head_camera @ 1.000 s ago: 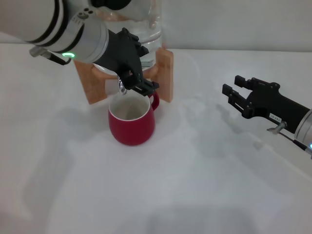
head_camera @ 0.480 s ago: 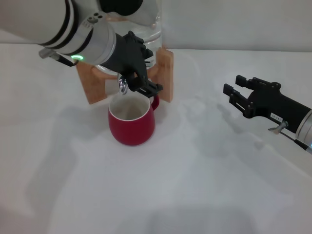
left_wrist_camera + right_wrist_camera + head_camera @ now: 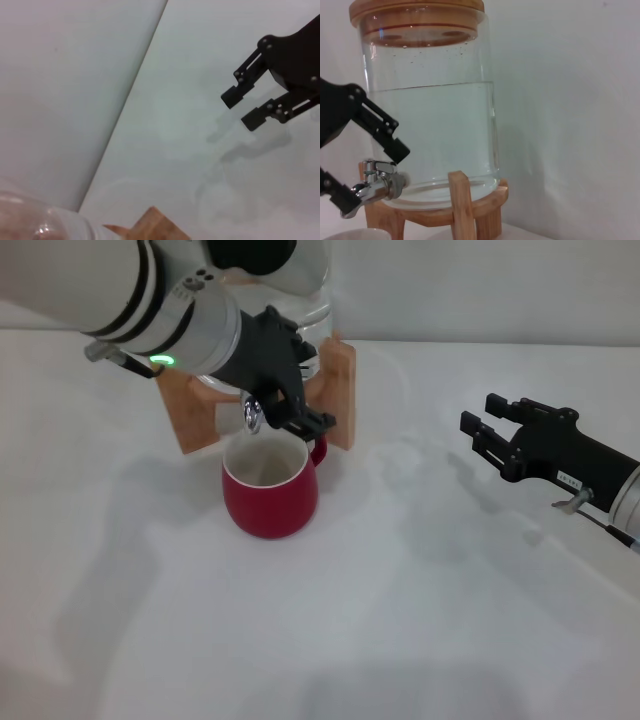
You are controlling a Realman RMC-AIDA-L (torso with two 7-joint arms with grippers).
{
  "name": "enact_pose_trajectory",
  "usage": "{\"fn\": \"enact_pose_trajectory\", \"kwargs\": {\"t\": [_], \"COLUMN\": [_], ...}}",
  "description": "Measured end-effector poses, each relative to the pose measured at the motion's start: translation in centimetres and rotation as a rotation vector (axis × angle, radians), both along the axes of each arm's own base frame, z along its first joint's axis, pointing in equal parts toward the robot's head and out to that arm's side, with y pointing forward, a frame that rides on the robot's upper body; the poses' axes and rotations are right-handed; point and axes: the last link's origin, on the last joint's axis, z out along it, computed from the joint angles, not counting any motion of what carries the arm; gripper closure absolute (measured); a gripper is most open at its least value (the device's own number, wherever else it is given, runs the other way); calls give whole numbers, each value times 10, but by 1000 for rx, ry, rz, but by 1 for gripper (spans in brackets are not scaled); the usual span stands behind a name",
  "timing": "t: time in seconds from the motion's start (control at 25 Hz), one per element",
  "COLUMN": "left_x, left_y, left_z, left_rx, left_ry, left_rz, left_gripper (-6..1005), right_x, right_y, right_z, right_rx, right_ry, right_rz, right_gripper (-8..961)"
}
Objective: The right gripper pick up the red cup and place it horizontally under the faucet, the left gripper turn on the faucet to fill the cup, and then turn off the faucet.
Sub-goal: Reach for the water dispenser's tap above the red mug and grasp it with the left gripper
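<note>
The red cup [image 3: 270, 502] stands upright on the white table, its white inside open directly below the chrome faucet [image 3: 252, 417]. My left gripper [image 3: 282, 412] reaches in from the upper left and is open, its black fingers straddling the faucet. In the right wrist view one finger [image 3: 382, 131] lies above the lever of the faucet [image 3: 380, 181] and the other sits beside the spout, above the cup's rim [image 3: 355, 233]. I see no water stream. My right gripper [image 3: 492, 436] hovers open and empty far to the cup's right; the same right gripper [image 3: 247, 106] shows in the left wrist view.
The glass water jar [image 3: 430, 125], about two-thirds full with a wooden lid, rests on a wooden stand [image 3: 340, 390] behind the cup. Bare white tabletop [image 3: 400, 590] spreads in front of the cup and between it and the right gripper.
The left arm has shifted slightly right and down, its fingers staying around the faucet. The cup and the right gripper have hardly moved.
</note>
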Motion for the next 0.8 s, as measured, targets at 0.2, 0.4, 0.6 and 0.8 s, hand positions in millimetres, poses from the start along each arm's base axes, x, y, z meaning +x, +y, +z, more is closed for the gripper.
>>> {"fn": "enact_pose_trajectory", "kwargs": {"t": [0.2,0.4,0.6,0.8], "left_x": [-4,-2,-2,-2], "left_y": [0,-1,-3,-4], "left_z": [-4,-6,-6,-6], "left_rx": [-9,-19,-30,-34], "left_ry": [3,-5,0,1], "left_rz": [12,9,12,15], "left_gripper": [185,185,185,186], "right_x": [0,1,2,2], "right_y": [0,-1,-2,-2], "right_z": [0,0,-1,-1], "right_rx": [0,0,-1,-1], "right_ry": [0,0,0,1], "right_rz": [-1,-4,-6,-8], "right_gripper": [560,560,560,560]}}
